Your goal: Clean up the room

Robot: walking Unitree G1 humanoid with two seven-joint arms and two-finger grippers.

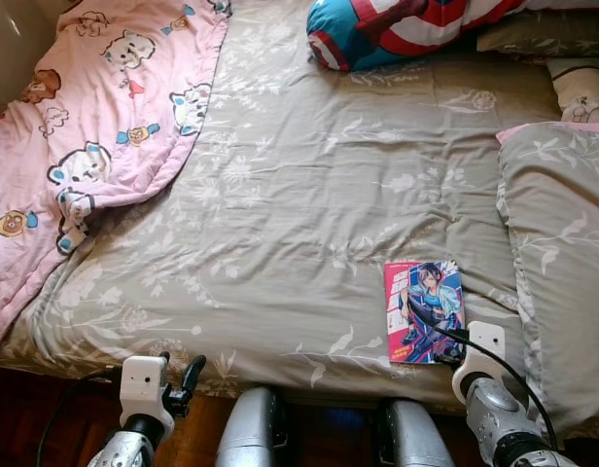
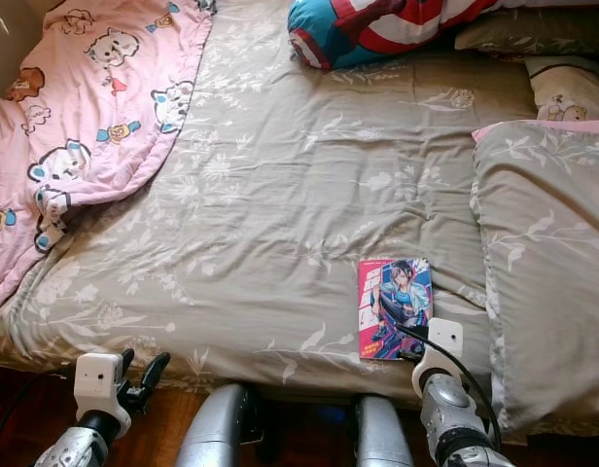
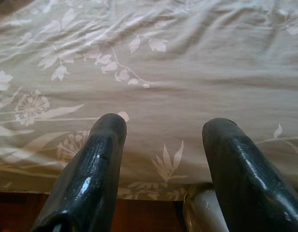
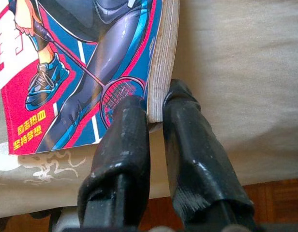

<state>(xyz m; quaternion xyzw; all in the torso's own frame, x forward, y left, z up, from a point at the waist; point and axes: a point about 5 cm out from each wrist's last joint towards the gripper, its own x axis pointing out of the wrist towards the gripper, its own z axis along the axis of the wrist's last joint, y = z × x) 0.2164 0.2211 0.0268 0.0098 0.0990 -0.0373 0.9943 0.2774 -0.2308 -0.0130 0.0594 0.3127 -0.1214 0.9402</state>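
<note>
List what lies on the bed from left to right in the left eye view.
Pink cartoon blanket → bare stretch of grey floral sheet → comic book, with the right gripper at its near corner → grey floral pillow.

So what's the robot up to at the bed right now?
The robot stands at the edge of the bed. Its right gripper is pinching the near corner of a comic book that lies flat on the grey floral sheet, one finger over the cover and one at the edge of the pages. The book is not yet lifted. The left gripper hovers open at the bed's edge, holding nothing. A pink cartoon blanket lies bunched on the left.
</note>
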